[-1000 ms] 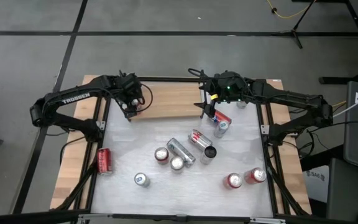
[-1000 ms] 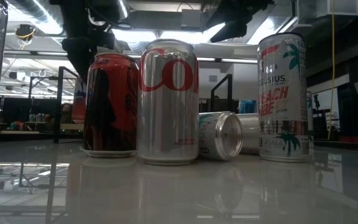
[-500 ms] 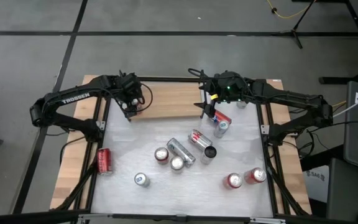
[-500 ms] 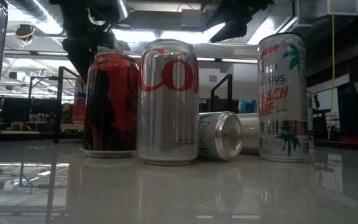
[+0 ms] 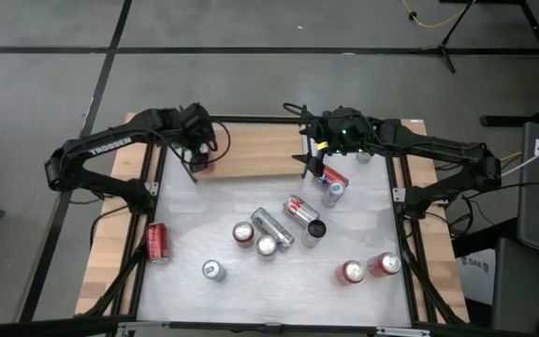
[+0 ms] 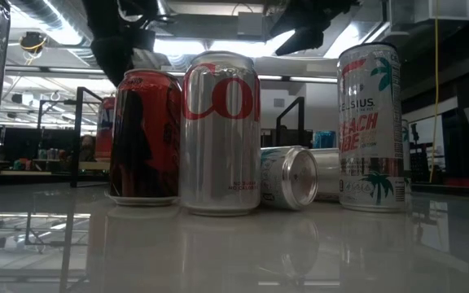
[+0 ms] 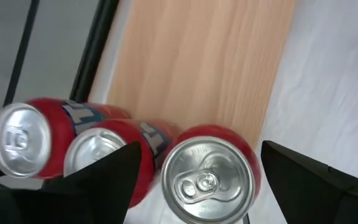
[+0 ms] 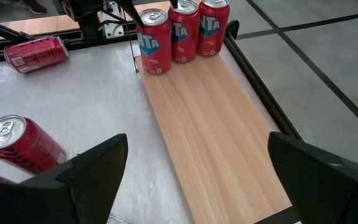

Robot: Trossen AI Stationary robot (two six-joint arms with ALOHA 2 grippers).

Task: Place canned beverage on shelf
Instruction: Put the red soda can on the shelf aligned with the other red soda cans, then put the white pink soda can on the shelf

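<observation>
My left gripper [image 5: 197,157] stood in the upper left of the overhead frame, at the left end of the shelf [image 5: 260,152]. Its fingers were spread wide and gripped nothing. In my left wrist frame, the two dark fingers [image 7: 104,177] flanked the nearest red can [image 7: 207,171], seen from above with its silver top and pull tab, without clear contact. That can stood upright on the shelf's board, at the edge next to the white table [image 5: 363,225]. Two more red cans [image 7: 48,134] stood beside it in a row, toward the black rail.

My right wrist frame confirmed this: three red cans [image 8: 182,31] stood upright, touching or nearly so, at the far end of the wooden board [image 8: 210,118], with the left arm's dark tip just above them.

My right gripper [image 5: 314,161] hung in the upper middle of the overhead frame, at the right end of the shelf, fingers wide apart and empty. A red can [image 8: 23,143] lay on the table just beside it.

Other cans [image 5: 274,229] were scattered over the table, some upright, some on their sides. One red can [image 5: 156,241] lay at the left edge.

In the level frame, a red can [image 6: 145,134], a silver can [image 6: 221,130] and a tall pale can [image 6: 369,126] stood upright in the foreground.
</observation>
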